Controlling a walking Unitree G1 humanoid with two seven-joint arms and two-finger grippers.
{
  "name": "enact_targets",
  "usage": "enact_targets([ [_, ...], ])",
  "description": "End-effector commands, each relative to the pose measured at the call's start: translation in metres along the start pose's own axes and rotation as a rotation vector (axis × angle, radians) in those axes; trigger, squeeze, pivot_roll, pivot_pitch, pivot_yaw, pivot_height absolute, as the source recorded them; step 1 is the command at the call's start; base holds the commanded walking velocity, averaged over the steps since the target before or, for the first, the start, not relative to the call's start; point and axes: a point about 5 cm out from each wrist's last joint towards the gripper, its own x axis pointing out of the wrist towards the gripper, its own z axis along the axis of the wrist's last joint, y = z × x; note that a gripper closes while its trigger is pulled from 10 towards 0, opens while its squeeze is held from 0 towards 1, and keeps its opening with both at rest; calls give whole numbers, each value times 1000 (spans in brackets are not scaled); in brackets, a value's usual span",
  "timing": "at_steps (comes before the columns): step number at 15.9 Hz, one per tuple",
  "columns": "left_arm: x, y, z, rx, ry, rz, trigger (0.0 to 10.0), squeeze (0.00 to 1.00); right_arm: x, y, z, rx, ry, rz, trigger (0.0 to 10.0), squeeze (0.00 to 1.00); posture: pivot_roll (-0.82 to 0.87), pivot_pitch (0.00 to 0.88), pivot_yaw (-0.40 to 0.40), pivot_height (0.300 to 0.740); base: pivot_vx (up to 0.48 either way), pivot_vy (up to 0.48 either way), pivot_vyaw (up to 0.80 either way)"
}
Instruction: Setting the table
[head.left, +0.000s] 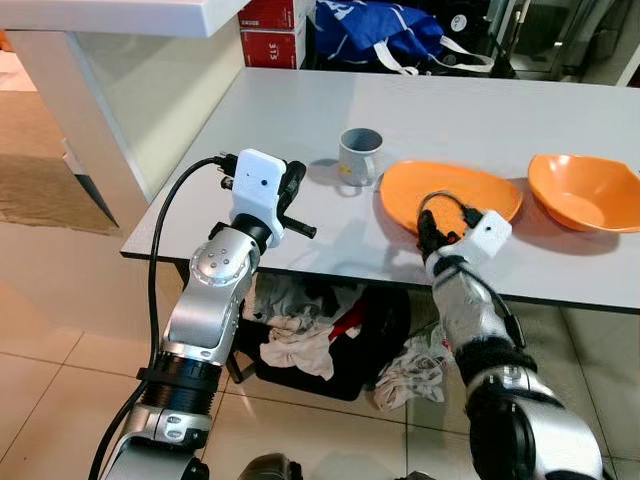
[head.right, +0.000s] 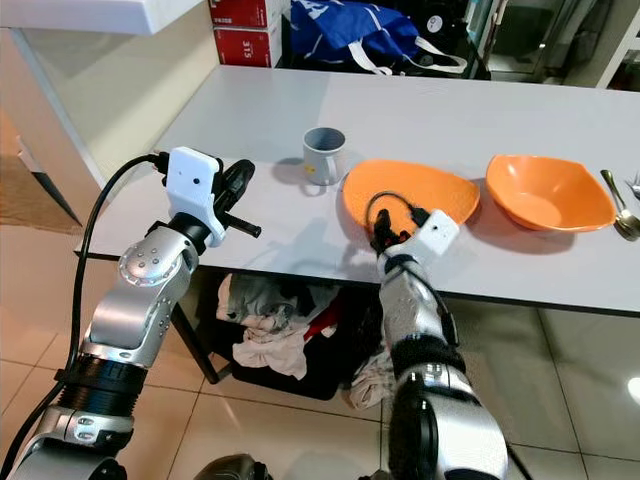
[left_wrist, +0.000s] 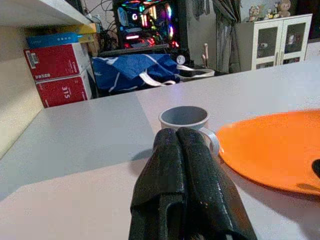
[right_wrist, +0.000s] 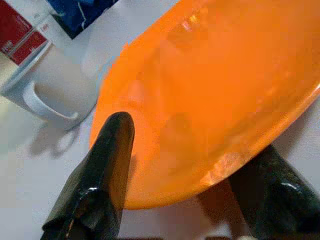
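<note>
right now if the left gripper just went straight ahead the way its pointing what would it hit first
Most likely the grey mug. The left gripper, fingers shut, lines up with it in its wrist view, with bare table between them. The orange plate lies just off that line toward the robot's right. Depth is hard to judge.

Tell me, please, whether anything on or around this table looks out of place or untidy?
On the table nothing is spilled or broken: the mug stands upright beside the orange plate and orange bowl. The oddity lies below: crumpled cloths spill from a dark basket under the table.
</note>
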Motion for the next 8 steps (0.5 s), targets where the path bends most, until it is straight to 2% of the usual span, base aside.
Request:
enact_targets([
  [1,0,-2,-1,4,1,0,10000,0,1,6,14,-87,-73,29,10000,0,109,0,28,722,0,0,0],
  [3,2,-5,-1,-3,0,-5,10000,0,0,7,15,-151,-96,37,10000,0,101,0,26,722,0,0,0],
  [5,3,-6,-1,-8,-2,-5,10000,0,0,6,16,-176,-109,38,10000,0,98,0,25,722,0,0,0],
  [6,3,-6,-1,-10,-2,-6,10000,0,-1,4,15,-165,-103,25,10000,302,96,0,24,722,0,0,0],
  [7,3,-7,-1,-10,-2,-6,10000,0,-1,3,13,-149,-99,17,10000,1000,96,0,24,722,0,0,0],
  [8,3,-7,-1,-11,-1,-7,10000,0,-1,2,12,-137,-92,11,10000,1000,99,0,24,722,0,0,0],
])
